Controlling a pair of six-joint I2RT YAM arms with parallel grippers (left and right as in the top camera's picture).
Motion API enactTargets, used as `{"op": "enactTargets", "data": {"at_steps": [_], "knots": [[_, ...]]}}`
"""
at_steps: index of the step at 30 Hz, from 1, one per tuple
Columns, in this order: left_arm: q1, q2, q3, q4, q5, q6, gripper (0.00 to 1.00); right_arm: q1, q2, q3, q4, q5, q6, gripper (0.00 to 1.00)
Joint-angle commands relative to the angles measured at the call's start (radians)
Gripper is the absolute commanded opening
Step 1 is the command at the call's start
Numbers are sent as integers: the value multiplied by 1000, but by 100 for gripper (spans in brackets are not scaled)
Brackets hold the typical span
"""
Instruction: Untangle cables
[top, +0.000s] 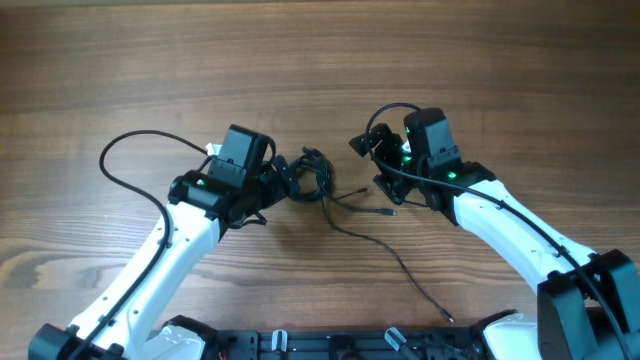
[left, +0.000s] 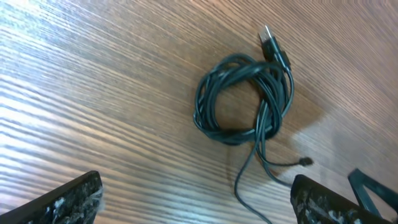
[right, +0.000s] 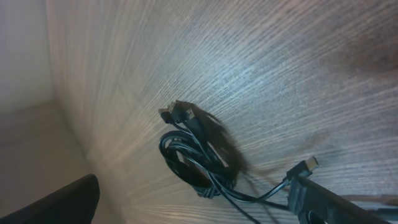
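Observation:
The cables form a small black coiled bundle (top: 315, 172) on the wooden table between my two grippers. One thin cord (top: 400, 265) trails from it toward the front right, and small plug ends (top: 388, 212) lie beside it. In the left wrist view the coil (left: 242, 93) lies flat with a USB plug (left: 268, 38) at its top; my left gripper (left: 196, 205) is open and empty just short of it. In the right wrist view the coil (right: 199, 158) lies ahead of my open right gripper (right: 199, 208). A small plug (right: 308, 165) lies by its right finger.
A thick black arm cable (top: 125, 150) loops over the table at the left. Another arm cable (top: 385, 115) arches over the right wrist. The arm bases (top: 300, 345) stand along the front edge.

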Motion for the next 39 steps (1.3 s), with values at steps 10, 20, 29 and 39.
{"op": "enactTargets", "data": {"at_steps": [10,20,29,39], "knots": [[-53,136,6,34,1,-415,100,-13,-3,13,233,108,-201,100],[-134,142,6,109,-5,-416,99,-64,-5,118,307,119,-397,100],[-137,218,6,115,-5,-593,85,-70,-49,205,147,-73,-482,100],[-137,341,6,115,-6,-699,76,-71,-89,205,-97,-49,-555,100]]}}
